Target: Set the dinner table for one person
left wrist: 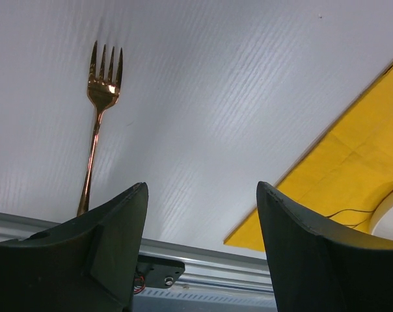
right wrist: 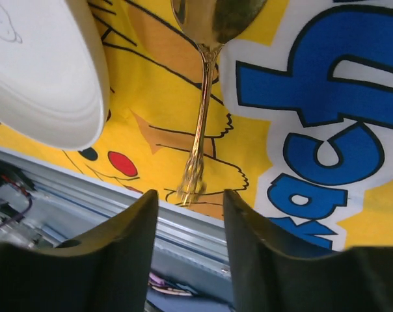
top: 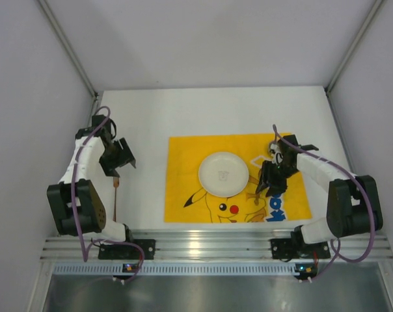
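Dinner table (top: 216, 114): a plain white tabletop that fills the floor of the grey-walled cell, with an aluminium rail (top: 216, 242) along its near edge, where both arm bases are bolted. A yellow cartoon-printed mat (top: 183, 156) lies flat on the table, right of centre, its near edge close to the rail. A white round plate (top: 222, 173) sits upright on the middle of the mat. A gold spoon (right wrist: 203, 130) lies on the mat just right of the plate and apart from it, bowl toward the far side, handle end toward the rail. A copper-coloured fork (left wrist: 95, 130) lies on bare table left of the mat, well apart from it, tines pointing away from the rail.

The right gripper (right wrist: 190, 198) hangs over the spoon's handle end with its jaws parted and nothing pinched between them. The left gripper (left wrist: 203, 195) is over bare table between fork and mat, its jaws spread wide and empty.
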Available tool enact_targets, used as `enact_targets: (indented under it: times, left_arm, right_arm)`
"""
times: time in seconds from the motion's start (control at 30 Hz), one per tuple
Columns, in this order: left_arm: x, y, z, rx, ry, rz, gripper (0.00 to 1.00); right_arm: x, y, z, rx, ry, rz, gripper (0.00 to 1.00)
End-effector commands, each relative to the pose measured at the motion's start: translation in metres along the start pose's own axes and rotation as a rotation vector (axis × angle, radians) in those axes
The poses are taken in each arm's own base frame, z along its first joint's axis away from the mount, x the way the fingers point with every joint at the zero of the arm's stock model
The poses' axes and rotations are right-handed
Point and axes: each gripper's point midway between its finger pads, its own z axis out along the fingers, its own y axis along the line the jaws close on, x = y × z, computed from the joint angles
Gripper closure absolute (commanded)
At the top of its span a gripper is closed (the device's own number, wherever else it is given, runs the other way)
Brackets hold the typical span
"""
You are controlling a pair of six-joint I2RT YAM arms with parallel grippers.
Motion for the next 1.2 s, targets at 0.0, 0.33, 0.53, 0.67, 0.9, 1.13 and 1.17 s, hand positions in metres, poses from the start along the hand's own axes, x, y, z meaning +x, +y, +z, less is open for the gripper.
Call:
enact_targets:
  times: [0.0, 0.33, 0.53, 0.67, 0.9, 1.13, 1.17]
  left_arm:
    - [-0.007, 0.014, -0.009, -0.036, -0.038, 0.013, 0.27]
    - [-0.011, 0.041, -0.007, -0.151, -0.06, -0.012, 0.27]
    - [-0.01, 0.056, 0.001, -0.221, -0.066, -0.016, 0.29]
    - [-0.01, 0.062, 0.014, -0.243, -0.056, -0.025, 0.29]
    - [0.003, 0.076, 0.049, -0.285, 0.022, -0.065, 0.32]
    - [0.025, 0.087, 0.093, -0.322, 0.179, -0.051, 0.42]
    - [0.027, 0.087, 0.098, -0.324, 0.189, -0.051, 0.45]
  right_arm:
    - [-0.004, -0.013, -0.001, 0.062, -0.024, 0.032, 0.51]
    - [-0.018, -0.012, -0.037, 0.153, -0.104, 0.025, 0.22]
    - [-0.035, 0.006, -0.06, 0.124, -0.157, -0.009, 0.22]
    - [-0.038, 0.01, -0.063, 0.114, -0.159, -0.018, 0.23]
    - [-0.035, 0.012, -0.055, 0.082, -0.139, -0.017, 0.23]
    - [-0.044, 0.013, -0.045, 0.073, -0.128, -0.023, 0.23]
    - [-0.045, 0.013, -0.044, 0.071, -0.127, -0.024, 0.24]
